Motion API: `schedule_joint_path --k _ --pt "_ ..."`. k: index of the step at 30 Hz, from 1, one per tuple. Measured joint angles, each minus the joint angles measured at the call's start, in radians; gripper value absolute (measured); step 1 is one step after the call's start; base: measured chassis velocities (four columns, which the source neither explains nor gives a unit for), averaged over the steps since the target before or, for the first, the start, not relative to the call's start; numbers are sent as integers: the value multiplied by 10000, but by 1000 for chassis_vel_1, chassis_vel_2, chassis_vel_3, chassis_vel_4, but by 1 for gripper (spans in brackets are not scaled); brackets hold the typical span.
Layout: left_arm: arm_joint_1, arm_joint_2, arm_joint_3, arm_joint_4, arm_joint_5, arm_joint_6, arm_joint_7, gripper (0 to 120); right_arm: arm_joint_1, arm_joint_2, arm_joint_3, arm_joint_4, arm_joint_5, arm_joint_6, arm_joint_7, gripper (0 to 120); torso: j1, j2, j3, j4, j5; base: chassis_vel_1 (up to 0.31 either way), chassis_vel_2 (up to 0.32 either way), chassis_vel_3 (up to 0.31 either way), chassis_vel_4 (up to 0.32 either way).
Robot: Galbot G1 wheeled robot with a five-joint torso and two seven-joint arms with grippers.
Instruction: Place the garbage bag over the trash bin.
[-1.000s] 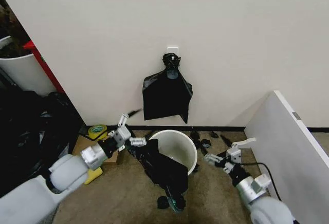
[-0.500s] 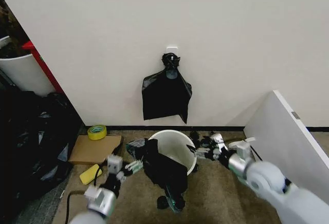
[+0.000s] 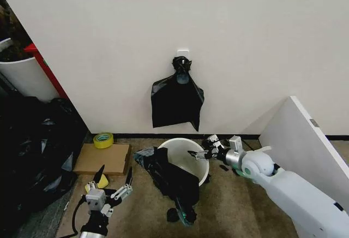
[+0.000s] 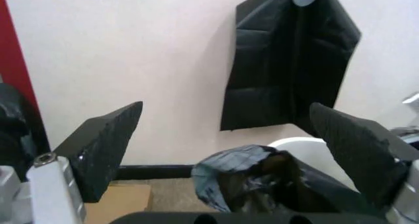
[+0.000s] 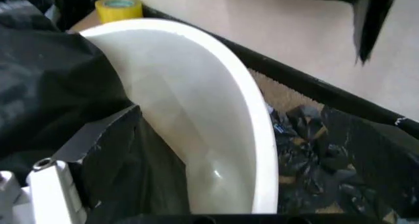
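Note:
The trash bin [image 3: 188,153] is a white bucket standing on the carpet by the wall. The garbage bag [image 3: 173,179] hangs crumpled over the bin's left and front rim and spills down to the floor. My left gripper [image 3: 115,171] is open, low at the front left, well apart from the bag. From its wrist, the bag [image 4: 262,180] and bin rim [image 4: 304,144] lie ahead between its fingers [image 4: 98,150]. My right gripper [image 3: 200,146] is open at the bin's right rim. Its wrist view looks into the bin [image 5: 196,101], with the bag [image 5: 59,87] on the left.
A flat black knotted bundle [image 3: 177,99] hangs on the wall above the bin. Cardboard [image 3: 102,158] and a yellow tape roll [image 3: 103,139] lie to the left, beside a heap of black bags [image 3: 32,145]. A white panel [image 3: 305,150] leans on the right. Black scraps [image 5: 314,150] litter the floor.
My left gripper has pulled away from the bag's edge, down to the front left. The right gripper has moved in to the bin's right rim. The bag lies as before.

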State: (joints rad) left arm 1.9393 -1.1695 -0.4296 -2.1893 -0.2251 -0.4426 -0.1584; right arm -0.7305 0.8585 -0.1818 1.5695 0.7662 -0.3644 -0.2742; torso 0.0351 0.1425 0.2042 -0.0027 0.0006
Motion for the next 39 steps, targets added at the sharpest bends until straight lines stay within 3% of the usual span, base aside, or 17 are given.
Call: schedule_joint_path --k 4,9,12,22,28,34,39 --pt "55 -103 142 -7 177 -31 21 100 397 133 -332 -465 -217 75 -252 92 0 0 0 1 -1 0 0 0 0" --pt "264 -114 304 -2 369 -109 20 100 842 259 -725 -1220 -552 191 -716 71 0 0 0 0 2 0 0 0 0" --pt "319 -137 371 77 455 -139 14 100 917 278 -826 -1359 -650 260 -776 65 0 0 0 0 -1 0 0 0 0" --pt "4 409 483 26 385 73 4 100 1001 370 -1098 -1520 -891 425 -874 26 0 1 -1 -1 -3 0 0 0 0" --pt "-56 379 502 48 325 103 -10 100 877 293 -1052 -1455 -874 461 -807 5 0 1 -1 2 -1 0 0 0 0" --pt "-104 352 536 48 241 134 -30 100 476 184 -789 -1203 -717 604 -355 2 0 1 -1 3 -1 0 0 0 0" --pt "-167 334 632 -3 168 246 -46 100 -450 89 -130 -607 -150 767 787 2 0 1 1 3 3 0 0 0 0"
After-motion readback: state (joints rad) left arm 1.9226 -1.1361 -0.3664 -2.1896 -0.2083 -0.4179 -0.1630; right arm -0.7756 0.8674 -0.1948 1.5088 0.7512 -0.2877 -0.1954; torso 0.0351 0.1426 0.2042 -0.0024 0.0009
